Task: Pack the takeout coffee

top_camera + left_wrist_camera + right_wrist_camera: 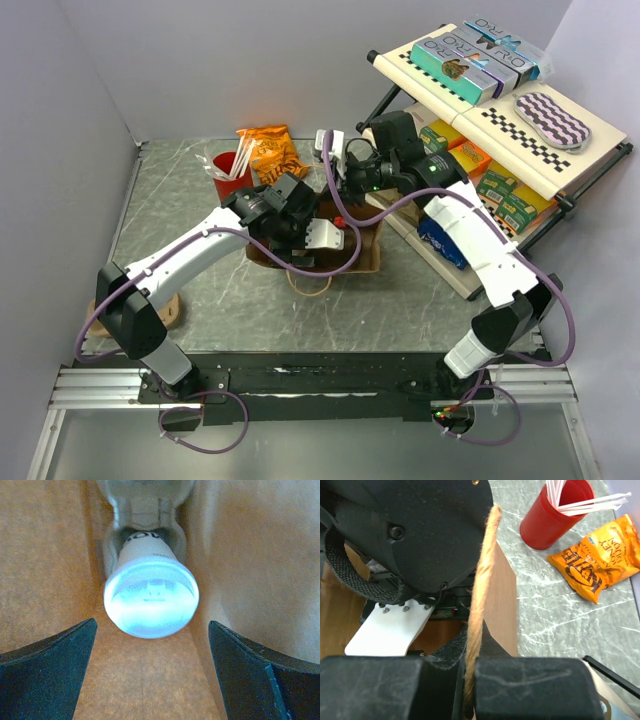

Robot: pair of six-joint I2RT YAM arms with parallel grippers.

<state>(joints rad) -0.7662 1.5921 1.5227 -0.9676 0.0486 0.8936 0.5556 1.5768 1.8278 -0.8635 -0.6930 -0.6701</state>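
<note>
The takeout coffee (151,597), a white cup with a white domed lid, sits deep inside the brown paper bag (366,256), its lid facing the left wrist camera. My left gripper (152,630) is open inside the bag, its dark fingers (55,665) apart on either side and short of the cup, not touching it. In the top view the left gripper (318,240) reaches into the bag's mouth. My right gripper (468,680) is shut on the bag's twine handle (481,590) and holds it up at the bag's far side (330,160).
A red cup with white sticks (228,165) and an orange snack packet (272,150) stand behind the bag. A tilted rack (500,130) with boxes fills the right side. The bag's other handle (310,282) lies on the table (200,300).
</note>
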